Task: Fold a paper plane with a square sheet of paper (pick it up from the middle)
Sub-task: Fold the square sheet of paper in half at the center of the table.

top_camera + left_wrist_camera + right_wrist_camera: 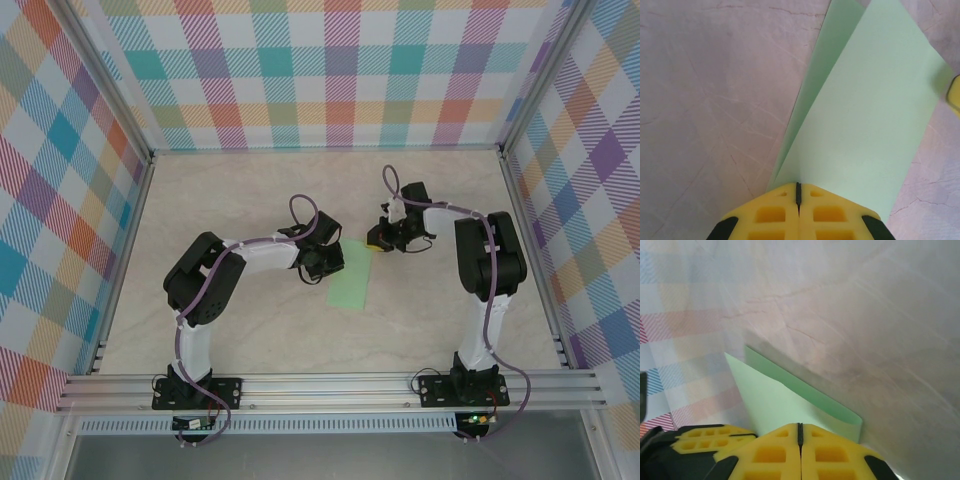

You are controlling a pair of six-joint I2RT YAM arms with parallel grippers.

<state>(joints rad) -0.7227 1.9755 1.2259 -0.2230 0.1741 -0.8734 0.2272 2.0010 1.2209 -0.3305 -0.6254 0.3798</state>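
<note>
A light green sheet of paper (350, 280) lies folded in two on the table between the arms, a long rectangle. In the left wrist view its two layers (870, 110) fan apart from my left gripper (798, 192), which is shut with its tips over the paper's near end. My right gripper (800, 432) is shut too, just over the paper (775, 400), whose loose rounded fold runs along the right. From above, the left gripper (330, 262) sits at the sheet's upper left edge and the right gripper (380, 240) at its upper right corner. I cannot tell whether either tip presses the paper.
The pale marbled table (250, 200) is fenced by metal rails and checkered walls (330, 60). A yellow finger of the right gripper (955, 95) shows at the left wrist view's right edge. The left gripper's fingers (705, 437) show low on the left in the right wrist view.
</note>
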